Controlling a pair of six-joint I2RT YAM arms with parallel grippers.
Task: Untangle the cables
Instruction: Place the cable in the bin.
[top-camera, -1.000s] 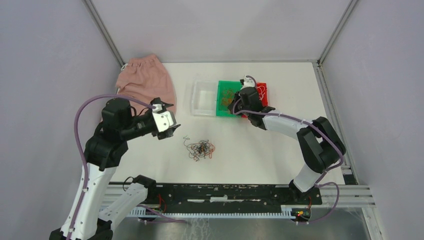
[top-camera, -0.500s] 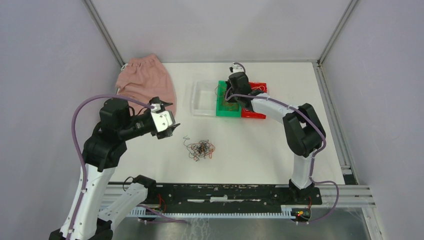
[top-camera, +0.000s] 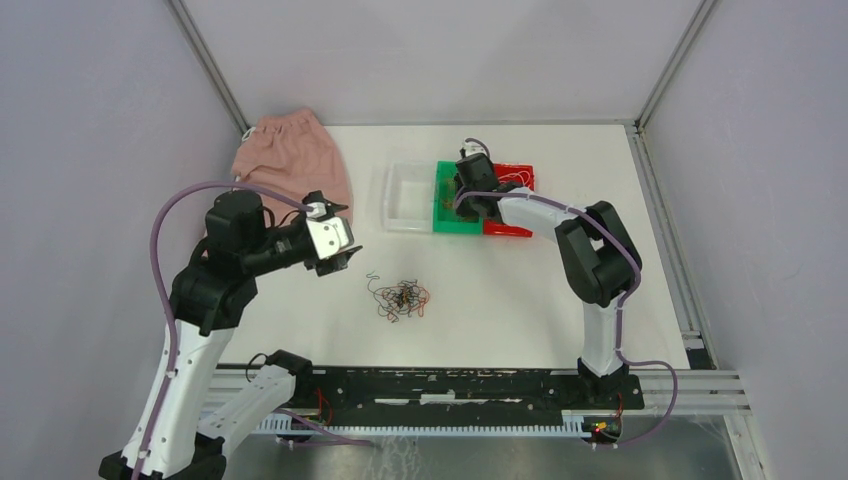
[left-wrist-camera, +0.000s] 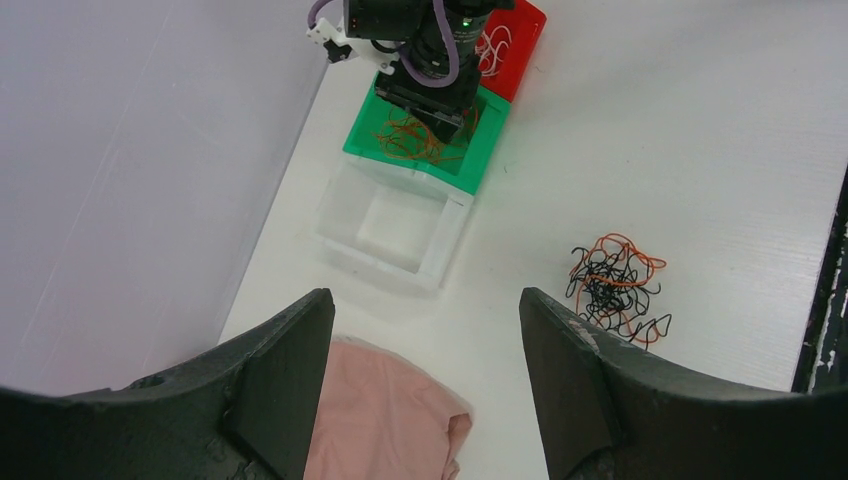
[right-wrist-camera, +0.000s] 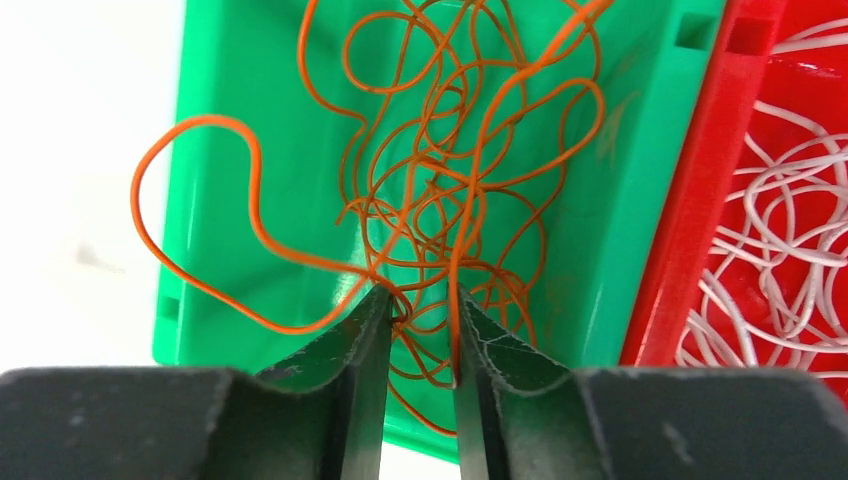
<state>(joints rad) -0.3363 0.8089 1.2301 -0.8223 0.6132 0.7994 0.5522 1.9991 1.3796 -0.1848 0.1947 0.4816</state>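
A loose tangle of black and orange-red cables (top-camera: 400, 298) (left-wrist-camera: 615, 285) lies on the white table in front of the arms. More orange cables (right-wrist-camera: 450, 180) (left-wrist-camera: 410, 140) fill a green tray (top-camera: 442, 222), and white cables (right-wrist-camera: 780, 230) lie in the red tray (top-camera: 508, 230) beside it. My right gripper (top-camera: 466, 207) (right-wrist-camera: 420, 300) hangs over the green tray, its jaws a narrow gap apart with orange strands running loosely between them. My left gripper (top-camera: 345, 236) (left-wrist-camera: 425, 300) stands wide open above the table, left of the tangle, with nothing between its fingers.
A clear tray (top-camera: 400, 195) (left-wrist-camera: 385, 225) sits left of the green one. A pink cloth (top-camera: 295, 160) (left-wrist-camera: 390, 420) lies at the back left, partly under my left gripper. Grey walls close in the table on three sides.
The right arm moved lower over the green tray. Its jaws, shut before, have parted slightly among the orange cables. The left arm has barely moved.
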